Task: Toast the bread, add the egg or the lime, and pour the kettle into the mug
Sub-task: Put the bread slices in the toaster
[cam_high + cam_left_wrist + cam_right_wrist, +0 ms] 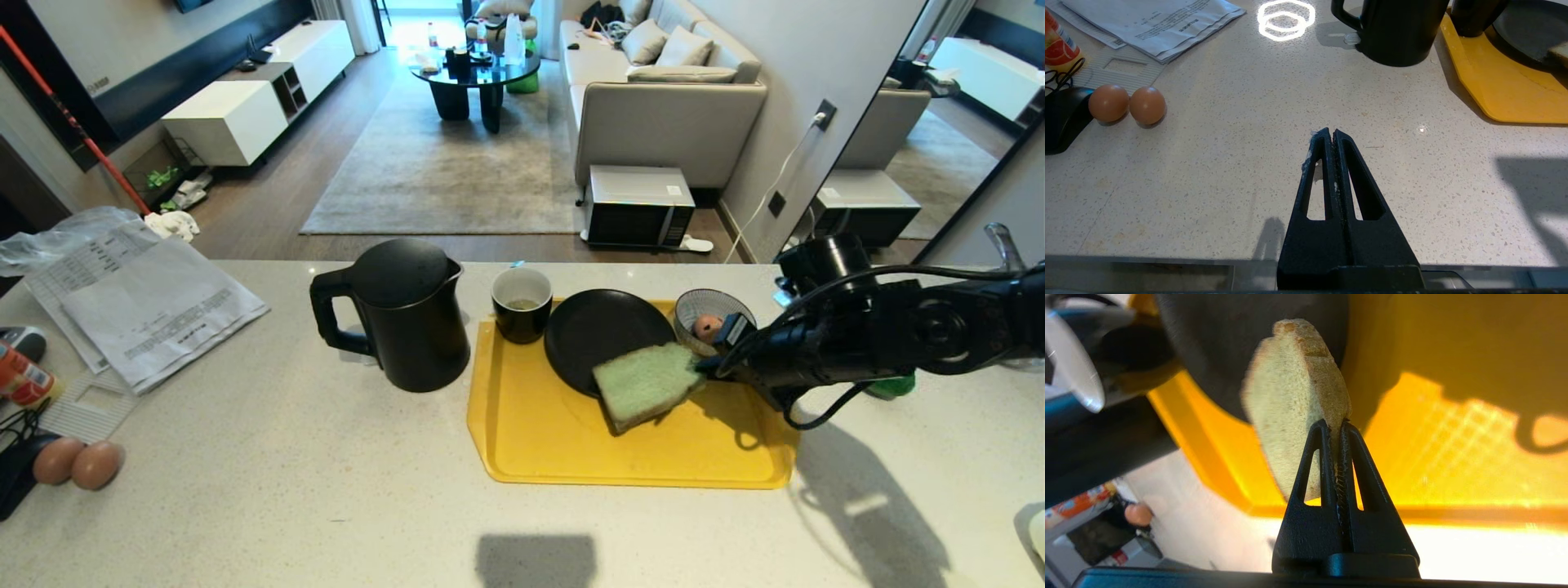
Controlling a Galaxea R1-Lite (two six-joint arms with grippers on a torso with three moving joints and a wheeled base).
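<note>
My right gripper (pixel 704 367) (pixel 1334 422) is shut on one edge of the pale green bread (pixel 645 380) (pixel 1294 400). The slice hangs tilted over the yellow tray (pixel 571 445), overlapping the near rim of the black plate (pixel 596 327). Left of the tray stands the black kettle (pixel 400 314), and the mug (pixel 521 304) sits at the tray's far left corner. An egg (pixel 707 328) lies in the patterned bowl (pixel 694 306) just behind my right gripper. A green sliver (pixel 891 385), perhaps the lime, peeks from under my right arm. My left gripper (pixel 1333 132) is shut and empty, high over bare counter.
Two brown eggs (pixel 77 463) (pixel 1126 104) lie near the counter's left edge beside a black object and cables. Papers (pixel 147 302) cover the far left. A silver appliance edge (pixel 1002 243) shows behind my right arm. Beyond the counter is a living room.
</note>
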